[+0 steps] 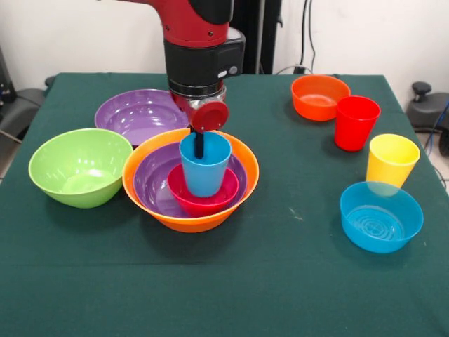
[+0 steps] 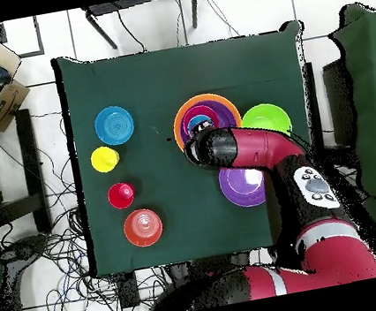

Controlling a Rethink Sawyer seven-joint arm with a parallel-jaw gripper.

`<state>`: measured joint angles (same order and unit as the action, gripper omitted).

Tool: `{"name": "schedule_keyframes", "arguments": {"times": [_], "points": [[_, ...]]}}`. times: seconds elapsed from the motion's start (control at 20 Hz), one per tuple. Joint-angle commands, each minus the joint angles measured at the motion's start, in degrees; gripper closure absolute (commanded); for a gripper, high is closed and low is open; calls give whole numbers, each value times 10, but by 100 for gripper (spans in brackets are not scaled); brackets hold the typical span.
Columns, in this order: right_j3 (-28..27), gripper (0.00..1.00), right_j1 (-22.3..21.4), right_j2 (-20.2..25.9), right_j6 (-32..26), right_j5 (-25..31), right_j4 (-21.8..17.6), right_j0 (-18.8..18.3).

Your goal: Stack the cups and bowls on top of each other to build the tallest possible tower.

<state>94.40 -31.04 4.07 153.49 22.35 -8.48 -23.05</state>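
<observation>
Tower [image 1: 191, 184]: near the middle of the table, a nest of glossy plastic; the large orange bowl [image 1: 144, 193] is the base, a purple bowl [image 1: 151, 184] sits inside it, a small pink-red bowl [image 1: 200, 200] inside that, and the blue cup [image 1: 205, 167] is being lowered upright into the pink-red one.
Blue cup: smooth tapered tumbler, no handle, mouth up; its rim is the pile's highest point.
Gripper [image 1: 199, 146]: hangs straight over the cup, and one dark finger dips inside its mouth; I cannot tell whether it is spread or closed, since only that single finger shows.
Arm [image 2: 253, 147]: red shell with a black cylindrical wrist, round red cap facing the front camera.
Second purple bowl [image 1: 137, 112]: large, shallow, faint concentric rings inside; just behind the tower, partly hidden by the wrist.
Lime green bowl [image 1: 77, 168]: medium, deep and rounded, shiny; just beside the orange base, and I cannot tell whether they touch.
Small orange bowl [image 1: 317, 97]: off on the other side, near the far edge in the front view.
Red cup [image 1: 356, 123]: upright tumbler just beside that orange bowl.
Yellow cup [image 1: 391, 160]: upright, between the red cup and the blue bowl.
Small blue bowl [image 1: 381, 216]: round, ringed bottom, close against the yellow cup.
Table [image 1: 231, 281]: dark green cloth, matte, slightly flecked.
</observation>
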Motion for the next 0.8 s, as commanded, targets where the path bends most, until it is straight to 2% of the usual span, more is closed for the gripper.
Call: {"name": "schedule_keyframes", "arguments": {"times": [0.05, 0.1, 0.25, 0.8], "points": [[2, 100, 26, 18, 3, -71, -32, 13], [6, 100, 27, 32, -7, -80, -33, 1], [0, 100, 29, 23, 0, -70, -27, 13], [-3, 100, 28, 24, -4, -64, -18, 15]]}}
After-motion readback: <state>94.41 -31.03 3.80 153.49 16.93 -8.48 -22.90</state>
